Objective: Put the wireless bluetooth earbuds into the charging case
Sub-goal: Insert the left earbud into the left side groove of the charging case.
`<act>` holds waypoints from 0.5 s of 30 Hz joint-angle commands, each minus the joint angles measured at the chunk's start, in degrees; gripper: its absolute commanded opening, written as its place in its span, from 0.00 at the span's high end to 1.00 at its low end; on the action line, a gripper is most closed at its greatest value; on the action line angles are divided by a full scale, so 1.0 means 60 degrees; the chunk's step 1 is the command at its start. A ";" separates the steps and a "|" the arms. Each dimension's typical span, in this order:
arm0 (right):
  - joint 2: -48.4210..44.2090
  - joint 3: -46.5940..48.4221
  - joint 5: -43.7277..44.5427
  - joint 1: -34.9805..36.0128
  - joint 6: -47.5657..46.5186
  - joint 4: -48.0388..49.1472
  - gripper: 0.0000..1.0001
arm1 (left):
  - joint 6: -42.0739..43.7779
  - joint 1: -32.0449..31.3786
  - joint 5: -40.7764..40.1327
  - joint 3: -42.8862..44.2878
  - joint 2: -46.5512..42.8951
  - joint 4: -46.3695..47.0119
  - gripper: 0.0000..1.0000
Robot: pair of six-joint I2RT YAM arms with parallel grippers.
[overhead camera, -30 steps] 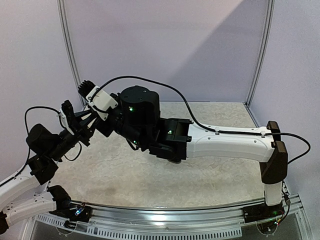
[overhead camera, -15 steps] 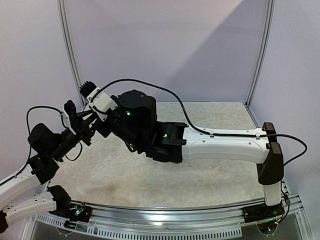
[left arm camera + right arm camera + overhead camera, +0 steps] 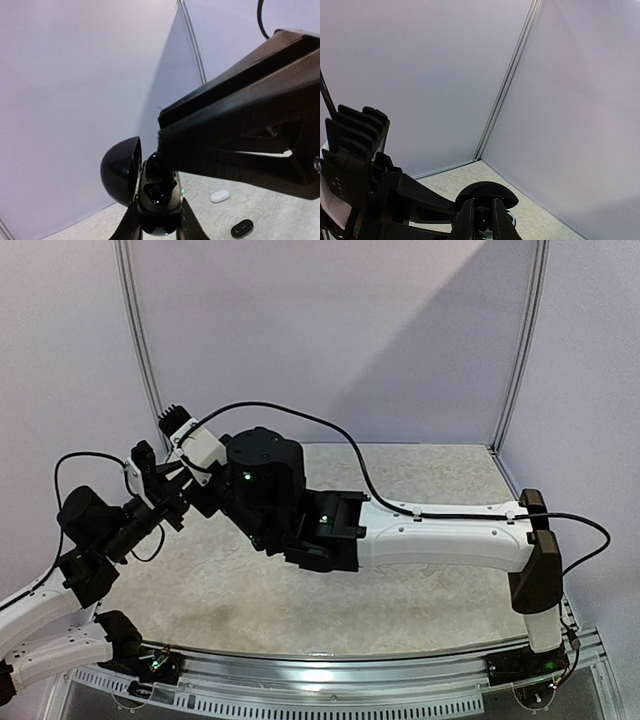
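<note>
From above, my two arms meet over the left side of the surface [image 3: 420, 590], both raised off it. My left hand [image 3: 165, 492] reaches up from the left, and my right hand [image 3: 195, 485] comes across to it from the right. At that range the fingertips are a dark tangle, and I cannot make out what either one holds.

My left wrist camera settles that. My left hand is closed narrowly on the black charging case [image 3: 157, 212], its two fingers clamped against the sides of the base. The lid [image 3: 120, 177] stands open, swung out to the left. One broad black finger of my right hand fills the right of that picture, with its tip right at the case's mouth. Under that tip a glossy black earbud [image 3: 159, 172] sits partly down in the case's well. Only this view shows what lies below: a small white oval piece [image 3: 220, 196] and a small black oval piece [image 3: 242, 228], near each other on the surface and well apart from the case.

My right wrist camera looks down between my own fingers. They are drawn almost together, with only a sliver between them, pinching the dark earbud just below the domed lid. My left hand's body crowds the lower left of that picture.
</note>
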 commanded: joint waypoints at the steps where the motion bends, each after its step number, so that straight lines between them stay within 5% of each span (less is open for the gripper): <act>1: 0.0417 0.0148 0.0837 -0.0122 0.0262 -0.0489 1.00 | 0.0261 -0.0157 0.0033 0.0061 -0.0079 0.0826 1.00; 15: 0.0564 0.0234 0.0855 -0.0094 0.0624 -0.0828 0.92 | 0.0349 -0.0201 0.0095 0.0066 -0.0078 0.0880 1.00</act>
